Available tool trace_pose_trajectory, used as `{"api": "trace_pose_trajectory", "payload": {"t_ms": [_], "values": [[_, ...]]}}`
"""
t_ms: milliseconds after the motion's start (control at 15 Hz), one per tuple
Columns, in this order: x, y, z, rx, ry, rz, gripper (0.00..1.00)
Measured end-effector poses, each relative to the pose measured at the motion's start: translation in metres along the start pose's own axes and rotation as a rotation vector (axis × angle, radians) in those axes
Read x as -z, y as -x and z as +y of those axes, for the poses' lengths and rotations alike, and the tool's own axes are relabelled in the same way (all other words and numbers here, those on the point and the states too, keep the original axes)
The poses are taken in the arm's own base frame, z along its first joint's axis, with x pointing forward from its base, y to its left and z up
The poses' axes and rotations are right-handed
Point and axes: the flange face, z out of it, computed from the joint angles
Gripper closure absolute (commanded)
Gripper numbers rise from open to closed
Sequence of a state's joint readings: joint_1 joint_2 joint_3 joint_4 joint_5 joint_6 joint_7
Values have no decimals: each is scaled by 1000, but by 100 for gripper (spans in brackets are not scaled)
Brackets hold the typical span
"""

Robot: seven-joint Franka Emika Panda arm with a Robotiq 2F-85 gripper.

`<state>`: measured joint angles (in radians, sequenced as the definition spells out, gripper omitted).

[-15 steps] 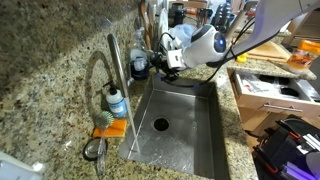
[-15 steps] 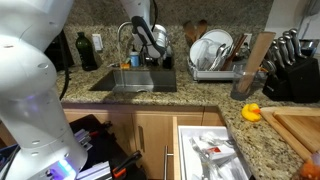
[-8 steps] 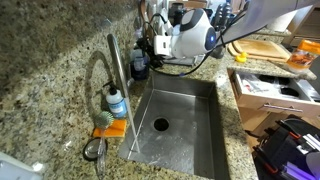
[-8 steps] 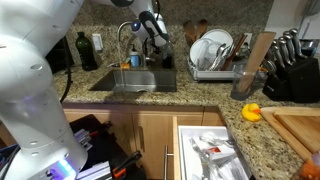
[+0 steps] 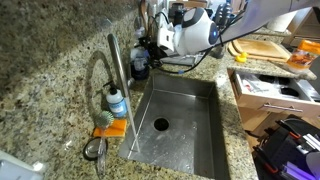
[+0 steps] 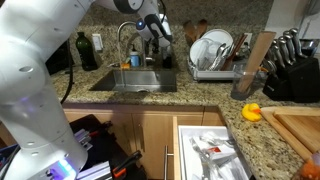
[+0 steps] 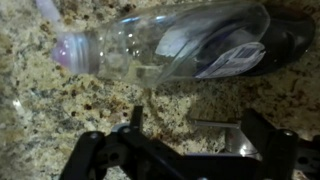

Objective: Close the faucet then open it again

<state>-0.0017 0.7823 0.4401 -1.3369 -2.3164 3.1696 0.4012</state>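
The faucet (image 5: 113,62) is a tall silver tube with a gooseneck arch, standing at the back edge of the sink; it also shows in an exterior view (image 6: 123,38). My gripper (image 5: 154,46) hangs above the counter behind the sink, beside the faucet and apart from its tube (image 6: 152,30). In the wrist view the gripper (image 7: 195,132) is open, its dark fingers (image 7: 135,122) spread over granite. A short silver metal bar (image 7: 200,123) lies between them, not gripped; I cannot tell what it belongs to. A clear plastic bottle (image 7: 170,45) lies across the top of that view.
A steel sink (image 5: 190,110) lies below. A small white bottle with a blue label (image 5: 117,103) and an orange sponge (image 5: 110,128) sit by the faucet base. A dish rack (image 6: 215,52), a knife block (image 6: 290,65) and an open drawer (image 6: 215,150) stand further along.
My gripper has risen from over the sink and moved toward the back wall behind the faucet. In the last half second it was still moving.
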Motion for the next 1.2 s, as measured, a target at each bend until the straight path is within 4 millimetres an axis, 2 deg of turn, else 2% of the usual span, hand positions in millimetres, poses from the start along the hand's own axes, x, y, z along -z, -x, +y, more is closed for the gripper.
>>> {"api": "trace_pose_trajectory", "payload": {"t_ms": [200,333,533,733,933,1067,1200], "values": [[-10,21,-23,-90,-32,17,0],[-15,23,-32,-105,-43,20,0],[-16,19,-33,-107,-46,22,0],[-28,13,-55,-9,-87,0,0],[-46,-5,-74,149,-114,-12,0],[-54,-16,-76,202,-108,-15,0],[-55,-19,-75,210,-105,-14,0]]}}
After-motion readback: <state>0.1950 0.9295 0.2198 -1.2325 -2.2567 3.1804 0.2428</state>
